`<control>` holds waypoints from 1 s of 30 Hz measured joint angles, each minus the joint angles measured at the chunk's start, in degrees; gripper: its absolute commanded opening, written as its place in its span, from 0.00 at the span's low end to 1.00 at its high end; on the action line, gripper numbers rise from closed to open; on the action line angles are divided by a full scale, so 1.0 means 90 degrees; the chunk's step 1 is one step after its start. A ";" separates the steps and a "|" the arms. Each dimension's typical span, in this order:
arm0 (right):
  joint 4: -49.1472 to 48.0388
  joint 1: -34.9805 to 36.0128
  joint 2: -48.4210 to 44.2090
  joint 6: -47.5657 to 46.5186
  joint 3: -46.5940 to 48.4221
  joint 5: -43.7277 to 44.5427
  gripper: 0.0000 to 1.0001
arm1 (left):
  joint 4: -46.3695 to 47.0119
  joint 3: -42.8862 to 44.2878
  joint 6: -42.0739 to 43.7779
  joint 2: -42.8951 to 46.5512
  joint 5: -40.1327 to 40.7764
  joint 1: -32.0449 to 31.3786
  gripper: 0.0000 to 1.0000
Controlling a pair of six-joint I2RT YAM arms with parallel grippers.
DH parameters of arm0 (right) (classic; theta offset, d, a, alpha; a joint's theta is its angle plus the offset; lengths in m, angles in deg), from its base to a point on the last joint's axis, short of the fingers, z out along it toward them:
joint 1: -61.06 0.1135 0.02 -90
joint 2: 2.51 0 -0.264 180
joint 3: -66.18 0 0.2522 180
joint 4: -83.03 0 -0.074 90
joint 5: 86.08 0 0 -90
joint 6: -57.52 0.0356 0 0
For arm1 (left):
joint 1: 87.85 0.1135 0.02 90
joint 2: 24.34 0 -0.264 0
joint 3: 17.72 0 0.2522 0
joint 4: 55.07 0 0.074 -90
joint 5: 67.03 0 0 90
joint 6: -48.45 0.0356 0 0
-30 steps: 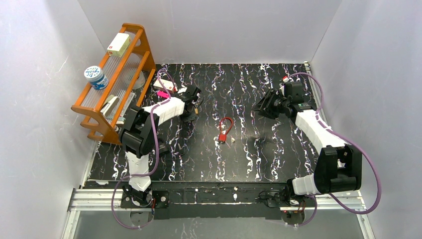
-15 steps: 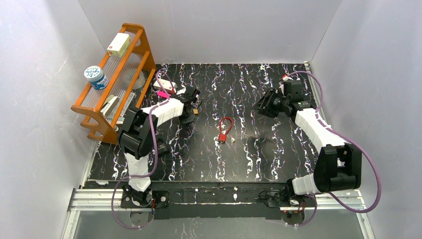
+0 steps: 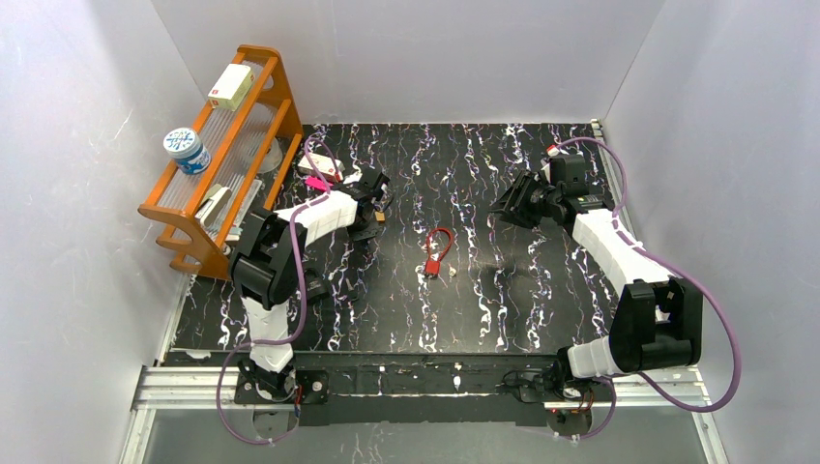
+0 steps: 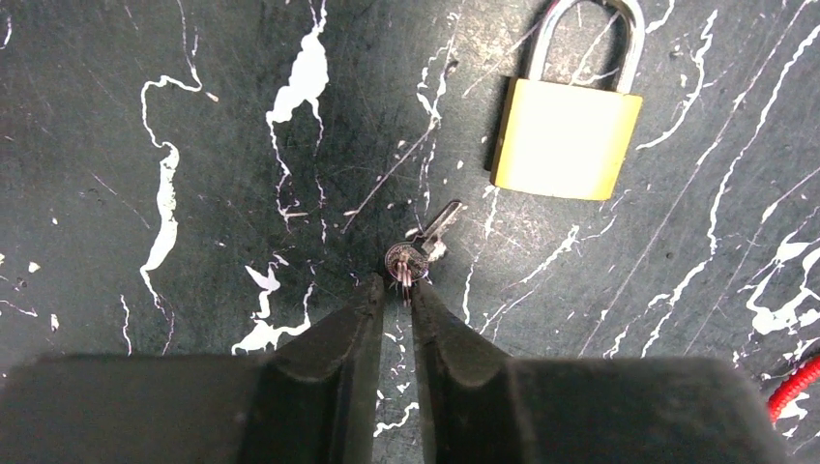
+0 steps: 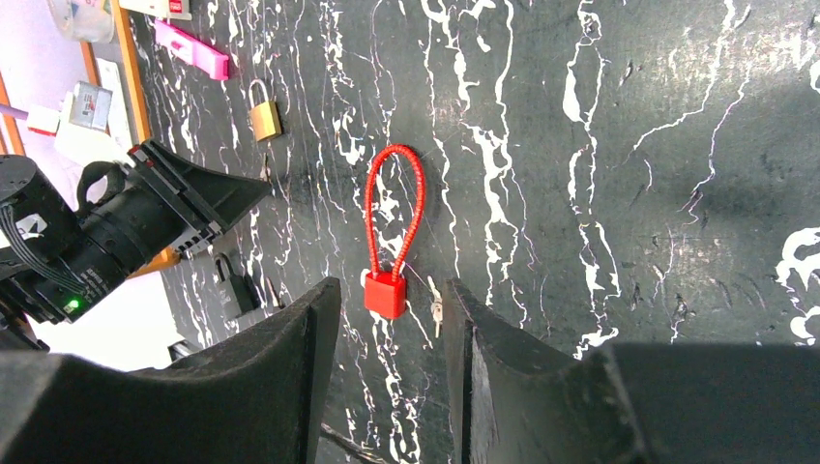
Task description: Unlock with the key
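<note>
1. While the left gripper [image 4: 396, 282] sits low over the black white-veined tabletop [image 4: 145, 116], we see its two fingers drawn almost together. They seem to nip the ring at the head of the small silver key [image 4: 425, 240]. We judge this a pinch, though the key lies flat on the surface.
2. From those fingertips the key's blade runs ahead and to the right, so its long axis slants off the line of the fingers instead of continuing it.
3. Farther ahead and to the right, roughly along that slant, lies the yellow brass padlock with a steel shackle [image 4: 566, 140], flat on the table and apart from the blade tip. Its long axis runs away from the tool, with the shackle at the far end and the base of the body nearest the fingers. We judge that the keyway is in that near base, though we cannot see it.
4. The coming move turns on this offset. The blade must be swung into line with the padlock's axis and then pushed forward and right. The left arm is plainly the nearer one.
5. Well off from the brass padlock, the right gripper [image 3: 505, 206] hangs with its fingers wide apart and holds nothing. Below it lies a red cable lock with a square body [image 5: 387, 293], and a second tiny key [image 5: 437, 311] lies just beside that body.
</note>
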 measured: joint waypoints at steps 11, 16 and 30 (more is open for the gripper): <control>0.0000 0.0010 0.0002 0.0000 0.0000 0.0000 0.51 | -0.0029 0.0000 0.0075 0.0000 0.0146 0.0000 0.00; 0.0002 0.0027 0.0007 0.0000 0.0000 0.0000 0.51 | -0.0024 0.0002 0.0199 0.0000 0.0197 0.0000 0.00; -0.0459 0.0073 0.0588 0.0512 0.0061 -0.1066 0.79 | 0.0245 0.0126 0.1115 0.1219 -0.0865 0.0000 0.00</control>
